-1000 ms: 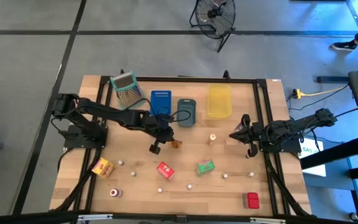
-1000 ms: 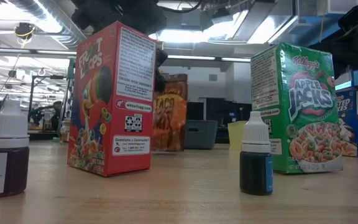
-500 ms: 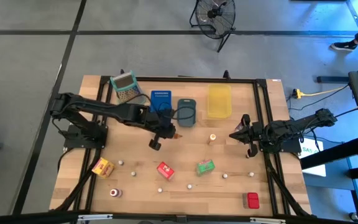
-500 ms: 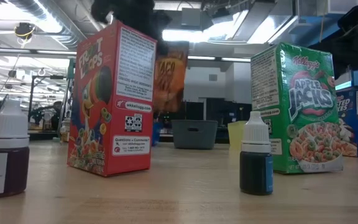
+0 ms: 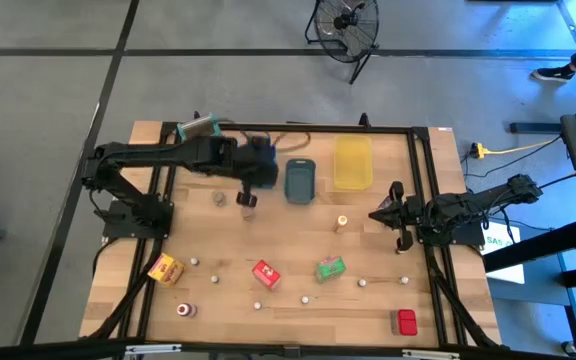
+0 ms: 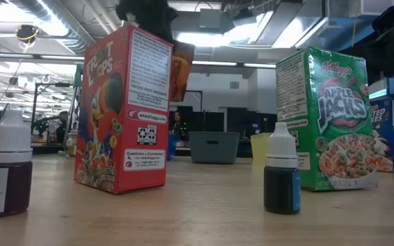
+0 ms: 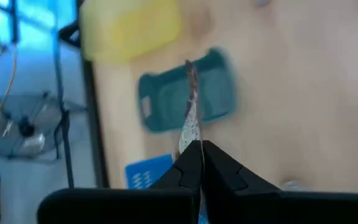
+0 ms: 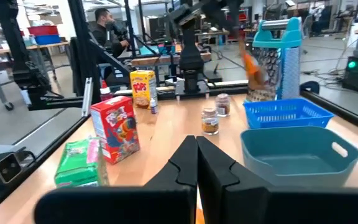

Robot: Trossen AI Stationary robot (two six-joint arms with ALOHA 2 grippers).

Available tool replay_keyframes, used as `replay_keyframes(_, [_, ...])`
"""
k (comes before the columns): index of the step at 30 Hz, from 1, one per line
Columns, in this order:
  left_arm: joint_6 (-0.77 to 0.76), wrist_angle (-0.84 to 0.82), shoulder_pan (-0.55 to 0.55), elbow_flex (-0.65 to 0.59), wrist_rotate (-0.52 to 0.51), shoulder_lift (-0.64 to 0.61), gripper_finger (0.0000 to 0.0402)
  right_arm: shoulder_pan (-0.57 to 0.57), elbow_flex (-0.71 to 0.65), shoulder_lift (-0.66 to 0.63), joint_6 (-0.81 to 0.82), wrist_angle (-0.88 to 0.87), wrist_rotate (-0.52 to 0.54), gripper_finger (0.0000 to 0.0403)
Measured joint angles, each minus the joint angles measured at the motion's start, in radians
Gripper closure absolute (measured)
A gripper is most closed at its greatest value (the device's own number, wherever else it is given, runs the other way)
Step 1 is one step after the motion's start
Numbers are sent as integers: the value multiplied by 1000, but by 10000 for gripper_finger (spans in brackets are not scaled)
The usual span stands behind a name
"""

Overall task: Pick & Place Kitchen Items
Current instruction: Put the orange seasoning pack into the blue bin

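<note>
Left gripper [image 5: 247, 196] hangs over the far left part of the wooden table [image 5: 288, 315] in the high view, near the blue perforated tray [image 5: 264, 153] and beside the grey rectangular tray [image 5: 299, 181]; nothing shows inside the grey tray or the yellow rectangular tray [image 5: 352, 163]. Right gripper [image 5: 383, 216] waits at the table's right edge, fingers together and holding nothing.

Low view: the brown packet [image 6: 180, 70] hangs in the air behind the red cereal carton [image 6: 122, 109], with the green cereal carton [image 6: 329, 119] and a small white-capped bottle [image 6: 282, 170] standing on the table.

Left wrist view: the fingers are clamped on the packet's thin edge above the grey tray, though blur hides detail.

Right wrist view: the grey tray looks empty, the mesh grater-like basket [image 8: 275, 61] stands behind the blue tray, and two small jars [image 8: 211, 120] sit nearby.
</note>
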Motion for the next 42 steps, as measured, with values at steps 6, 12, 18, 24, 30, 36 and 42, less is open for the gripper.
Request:
replay_keyframes(6, [79, -4, 190, 1, 170, 0, 400, 0, 0, 0, 84, 0, -8, 402])
replay_keyframes(12, [92, 31, 405, 0, 346, 0, 400, 0, 0, 0, 135, -4, -40, 402])
replay_keyframes(18, [107, 150, 508, -71, 497, 0, 400, 0, 0, 6, 136, -12, -87, 402])
replay_keyframes(24, [108, 213, 556, -115, 532, 0, 400, 0, 0, 24, 150, -17, -122, 402])
replay_keyframes(30, [106, 246, 562, -161, 558, 0, 400, 0, 0, 51, 156, -16, -121, 402])
replay_keyframes(36, [110, 303, 571, -232, 570, 0, 400, 0, 0, 57, 164, -16, -121, 402])
replay_keyframes(42, [110, 403, 578, -308, 618, 0, 400, 0, 0, 56, 164, -15, -121, 402])
